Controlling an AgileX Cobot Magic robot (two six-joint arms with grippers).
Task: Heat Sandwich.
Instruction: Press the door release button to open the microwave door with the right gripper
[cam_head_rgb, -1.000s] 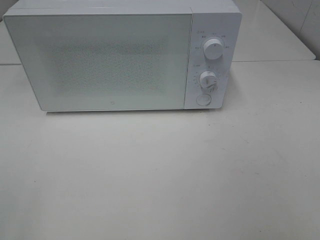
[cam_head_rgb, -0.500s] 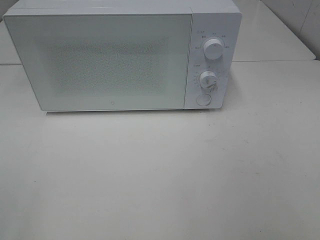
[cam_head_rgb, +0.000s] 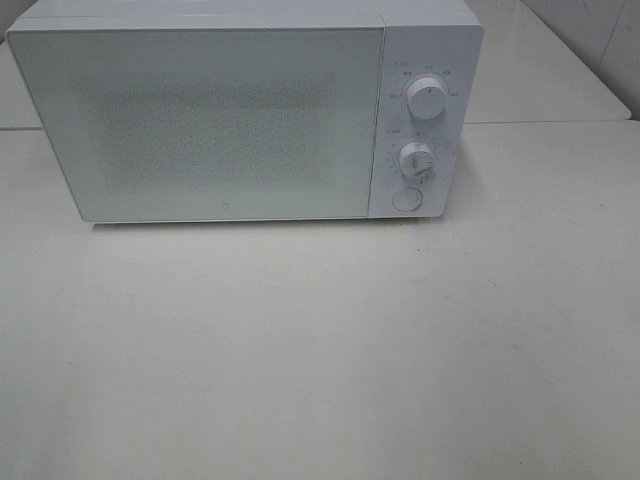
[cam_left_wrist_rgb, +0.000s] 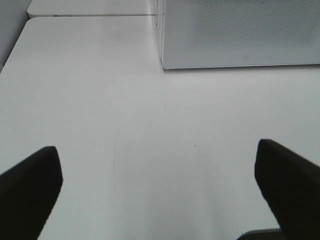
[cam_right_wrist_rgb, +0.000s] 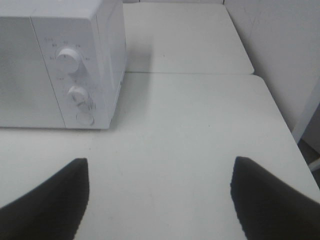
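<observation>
Only one microwave (cam_head_rgb: 220, 120), two knobs (cam_head_rgb: 427, 100) (cam_head_rgb: 416, 160), button (cam_head_rgb: 406, 199) perhaps

The microwave (cam_head_rgb: 430, 40) door (cam_head_rgb: 200, 120) hides its inside.

The left gripper (cam_left_wrist_rgb: 156, 147) is showing only its two fingers (cam_left_wrist_rgb: 30, 190), one sitting at nine o'clock of its midline and one at three o'clock. Both are appearing matte black, broad and wedge-shaped, narrowing to blunt, rounded tips with smooth, plain faces. The right gripper (cam_right_wrist_rgb: 161, 161) is presenting the same pair of fingers (cam_right_wrist_rgb: 270, 200), looking dark charcoal to black, thick at the base and tapering to softly rounded corners. Their edges are reading slightly blurred.
</observation>
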